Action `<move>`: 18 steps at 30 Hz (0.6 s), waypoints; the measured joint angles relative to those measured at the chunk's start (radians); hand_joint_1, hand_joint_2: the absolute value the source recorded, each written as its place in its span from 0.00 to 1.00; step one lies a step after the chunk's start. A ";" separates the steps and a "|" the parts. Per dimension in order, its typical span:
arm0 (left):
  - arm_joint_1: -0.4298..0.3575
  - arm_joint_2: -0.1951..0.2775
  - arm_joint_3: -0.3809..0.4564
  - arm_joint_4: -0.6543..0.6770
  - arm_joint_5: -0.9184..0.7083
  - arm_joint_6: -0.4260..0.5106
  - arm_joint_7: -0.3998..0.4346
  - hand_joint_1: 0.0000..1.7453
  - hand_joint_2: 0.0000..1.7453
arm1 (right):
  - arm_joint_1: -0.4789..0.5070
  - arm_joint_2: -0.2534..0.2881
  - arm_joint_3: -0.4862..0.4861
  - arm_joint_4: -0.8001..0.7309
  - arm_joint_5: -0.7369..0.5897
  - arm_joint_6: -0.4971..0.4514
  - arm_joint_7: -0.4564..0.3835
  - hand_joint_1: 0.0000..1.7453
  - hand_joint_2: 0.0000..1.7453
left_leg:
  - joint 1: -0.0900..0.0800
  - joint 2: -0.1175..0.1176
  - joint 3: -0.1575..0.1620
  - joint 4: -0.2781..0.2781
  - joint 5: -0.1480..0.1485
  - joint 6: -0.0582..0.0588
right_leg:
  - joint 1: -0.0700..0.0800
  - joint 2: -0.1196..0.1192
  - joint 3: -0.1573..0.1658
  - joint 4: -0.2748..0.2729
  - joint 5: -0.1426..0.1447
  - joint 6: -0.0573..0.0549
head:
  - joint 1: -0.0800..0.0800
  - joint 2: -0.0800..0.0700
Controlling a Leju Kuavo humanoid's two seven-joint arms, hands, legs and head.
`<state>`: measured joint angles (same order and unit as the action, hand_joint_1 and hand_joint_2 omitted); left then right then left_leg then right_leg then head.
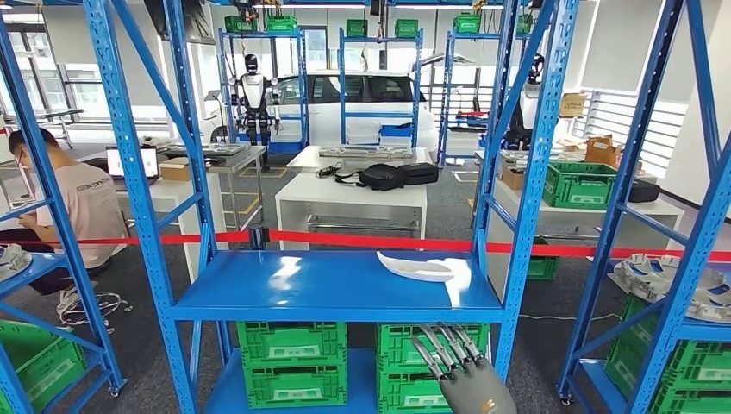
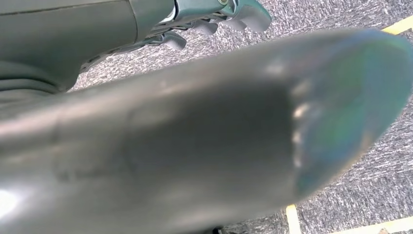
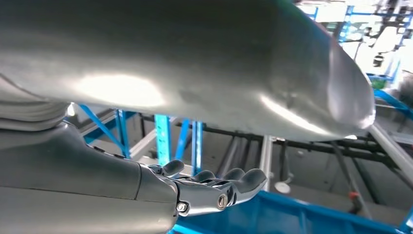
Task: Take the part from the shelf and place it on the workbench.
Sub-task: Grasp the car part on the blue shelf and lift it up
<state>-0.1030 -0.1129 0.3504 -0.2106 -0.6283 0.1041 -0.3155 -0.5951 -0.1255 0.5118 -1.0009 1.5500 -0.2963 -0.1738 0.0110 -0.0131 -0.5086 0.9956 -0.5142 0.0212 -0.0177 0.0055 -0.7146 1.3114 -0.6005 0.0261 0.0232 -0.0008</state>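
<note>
**The right hand reaches up for the white part**

The fingers (image 1: 448,343) of the right hand (image 1: 461,375) are stretched out straight and a little apart. They hold nothing. They point up at the front edge of the blue shelf (image 1: 259,297), just under it and a bit to the right.

The white part (image 1: 417,268) lies flat on that shelf, near its right end, close to the blue post. The right hand sits below it and does not touch it.

So I think this is the very first step: the reach. Nothing is picked up yet. Next the hand needs to go up over the shelf edge, move to the part, and close around its thin rim. The part looks flat and smooth, so it could slide away if pushed.

The head view shows the whole room: green crates (image 1: 291,362) under the shelf, a red tape (image 1: 362,241) behind it, and white surfaces farther back. The right wrist view is close up. It shows the open hand from the side, with the blue frame beyond it.

The left wrist view looks down at grey carpet (image 2: 341,204). The left hand (image 2: 214,19) hangs there, fingers bent a bit. I cannot tell if it is open.
</note>
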 joint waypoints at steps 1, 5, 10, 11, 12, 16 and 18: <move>0.000 0.000 0.001 0.000 0.000 0.000 0.000 0.00 0.00 | 0.001 0.000 0.000 0.001 0.001 -0.001 0.011 0.00 0.00 | 0.003 -0.001 0.002 0.002 -0.004 -0.004 | -0.003 0.000 -0.005 -0.016 0.031 0.003 | 0.000 0.000; -0.001 0.000 0.007 0.001 0.000 0.000 -0.001 0.00 0.00 | 0.001 0.000 0.001 0.003 0.011 -0.004 0.042 0.00 0.00 | 0.011 -0.004 0.007 0.019 -0.031 -0.032 | -0.008 -0.001 0.074 -0.237 0.156 0.015 | 0.002 0.000; -0.004 0.000 0.014 0.002 -0.001 0.000 -0.001 0.00 0.00 | 0.006 -0.001 0.001 0.004 0.018 -0.002 0.054 0.00 0.00 | 0.011 -0.003 0.006 0.017 -0.039 -0.058 | -0.004 0.002 0.082 -0.262 0.133 -0.024 | -0.006 0.000; -0.005 0.000 0.015 0.002 -0.001 0.000 -0.001 0.00 0.00 | 0.005 -0.001 0.001 0.004 0.019 -0.002 0.054 0.00 0.00 | 0.011 0.000 0.000 0.033 -0.047 -0.062 | -0.004 0.002 0.088 -0.264 0.130 -0.032 | -0.008 0.000; -0.006 0.000 0.015 0.002 -0.001 0.000 -0.001 0.00 0.00 | 0.004 -0.001 0.001 0.004 0.019 -0.002 0.054 0.00 0.00 | 0.011 0.003 -0.019 0.070 -0.062 -0.065 | -0.005 0.002 0.095 -0.266 0.127 -0.040 | -0.009 0.000; -0.006 -0.001 0.016 0.002 -0.002 0.000 0.000 0.00 0.00 | 0.008 -0.001 0.001 0.005 0.019 0.001 0.056 0.00 0.00 | 0.009 0.007 -0.180 0.313 -0.116 -0.065 | 0.002 0.000 0.115 -0.267 0.110 -0.056 | -0.011 0.000; -0.005 -0.001 0.016 0.003 -0.006 0.000 0.001 0.00 0.00 | 0.011 -0.001 0.001 0.005 0.019 0.002 0.062 0.00 0.00 | 0.005 0.007 -0.196 0.281 -0.050 -0.055 | 0.007 0.002 0.132 -0.267 0.098 -0.058 | -0.011 0.000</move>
<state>-0.1081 -0.1136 0.3665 -0.2079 -0.6340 0.1045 -0.3141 -0.5838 -0.1263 0.5131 -0.9960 1.5694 -0.2945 -0.1113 0.0158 -0.0056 -0.7046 1.2770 -0.5644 -0.0335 -0.0107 0.0072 -0.5829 1.0442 -0.5021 -0.0316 0.0121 -0.0008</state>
